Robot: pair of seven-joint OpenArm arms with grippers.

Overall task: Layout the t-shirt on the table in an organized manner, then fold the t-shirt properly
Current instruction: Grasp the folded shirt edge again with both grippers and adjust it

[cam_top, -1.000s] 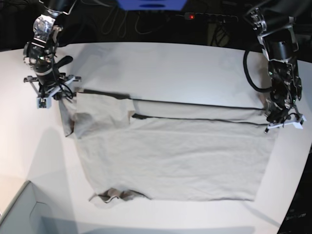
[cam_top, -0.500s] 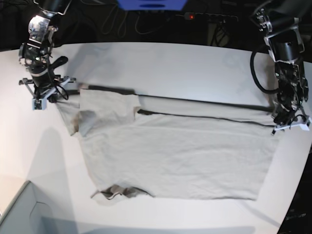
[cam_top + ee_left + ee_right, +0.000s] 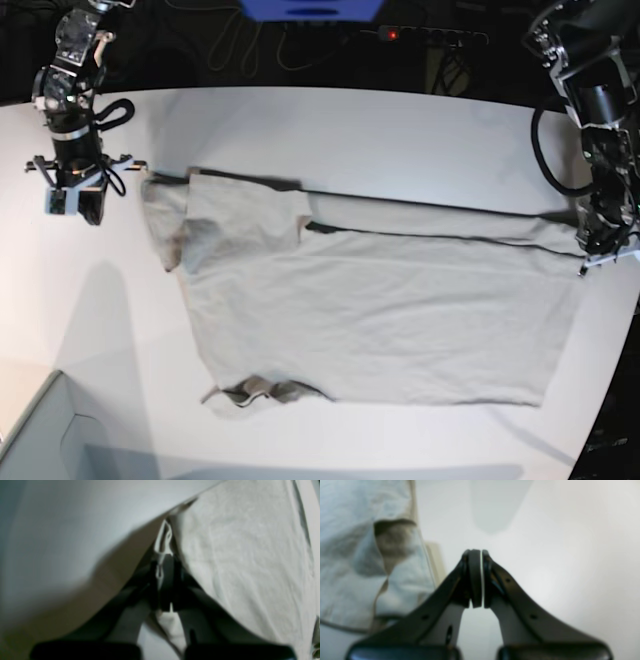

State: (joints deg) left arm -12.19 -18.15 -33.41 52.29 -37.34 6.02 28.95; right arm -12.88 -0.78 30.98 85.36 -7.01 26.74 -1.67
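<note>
T-shirt (image 3: 370,320): lies spread across the white table (image 3: 400,140), long side running left to right in the base view, one sleeve bunched at the left end, a small crumpled fold at the lower left edge.
Left gripper (image 3: 163,580): at the base view's right edge (image 3: 600,255), its arm reaching down from above with the wrist pointing steeply at the table; jaws pressed together on a thin pinch of the shirt's edge, cloth showing between the pads.
Right gripper (image 3: 478,577): at the base view's left (image 3: 72,195), arm descending from the top corner, hanging over bare table just beside the sleeve; jaws pressed together with nothing between them.
</note>
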